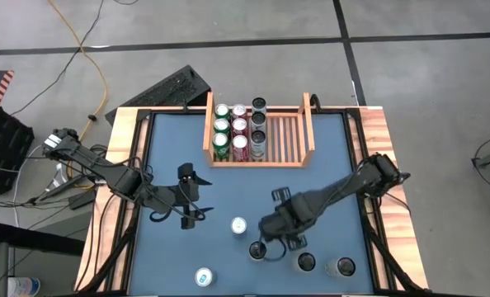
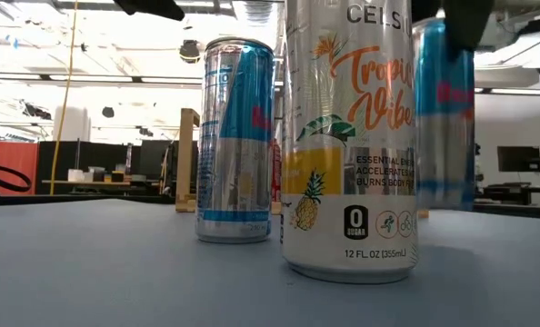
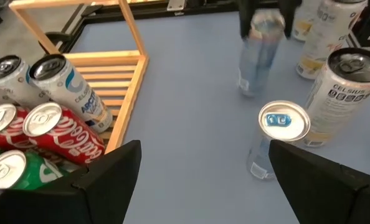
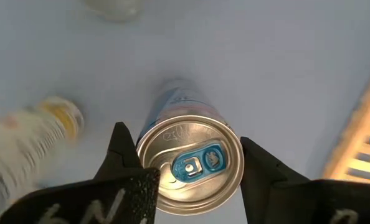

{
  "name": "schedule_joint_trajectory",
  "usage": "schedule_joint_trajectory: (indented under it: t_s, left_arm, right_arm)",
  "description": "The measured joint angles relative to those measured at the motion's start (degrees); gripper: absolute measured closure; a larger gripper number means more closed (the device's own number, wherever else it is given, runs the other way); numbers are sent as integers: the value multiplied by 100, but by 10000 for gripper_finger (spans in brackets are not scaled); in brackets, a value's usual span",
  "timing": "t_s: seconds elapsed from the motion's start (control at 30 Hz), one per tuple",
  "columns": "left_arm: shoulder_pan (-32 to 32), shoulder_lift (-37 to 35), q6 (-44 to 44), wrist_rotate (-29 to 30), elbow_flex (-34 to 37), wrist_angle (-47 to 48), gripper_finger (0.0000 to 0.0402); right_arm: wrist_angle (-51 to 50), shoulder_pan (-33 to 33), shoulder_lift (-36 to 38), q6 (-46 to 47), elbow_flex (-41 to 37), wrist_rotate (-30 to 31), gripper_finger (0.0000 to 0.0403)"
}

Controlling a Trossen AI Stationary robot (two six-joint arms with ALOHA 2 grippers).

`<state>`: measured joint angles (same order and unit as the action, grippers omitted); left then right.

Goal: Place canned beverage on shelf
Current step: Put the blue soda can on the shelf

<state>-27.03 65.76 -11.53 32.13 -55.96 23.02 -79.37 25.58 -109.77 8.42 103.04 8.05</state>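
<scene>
Right gripper has its fingers pinched on the slim blue-tabbed can; lift straight up, clear neighbouring cans, then carry to the shelf.

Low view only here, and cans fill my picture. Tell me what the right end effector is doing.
Observer: The right end effector is closed on a slim blue-tabbed can, with a finger on either side of its rim.
Operator: Report the shelf.
Observer: The shelf holds nine cans in three columns at its left side. The slats on its right are bare.
Operator: Give me the left arm.
Observer: The left end effector hovers open over the table, holding nothing.
</scene>
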Motion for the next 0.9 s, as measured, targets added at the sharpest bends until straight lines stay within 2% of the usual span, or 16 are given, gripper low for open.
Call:
schedule_joint_trajectory:
  t_s: [0.27, 0.53, 0.73, 0.9]
  left_arm:
    - [2, 0, -37, 8, 0, 60, 60]
    - [2, 0, -30, 189, 0, 49, 60]
    - [2, 0, -37, 392, 0, 47, 60]
    - [2, 0, -50, 479, 0, 55, 60]
  right_arm:
    - [-462, -1125, 883, -1269, 20, -31, 284]
    - [-405, -3228, 1603, -2863, 25, -6, 283]
    - [139, -4825, 1371, -4159, 25, -33, 282]
    - [629, -5674, 765, -5099, 25, -227, 282]
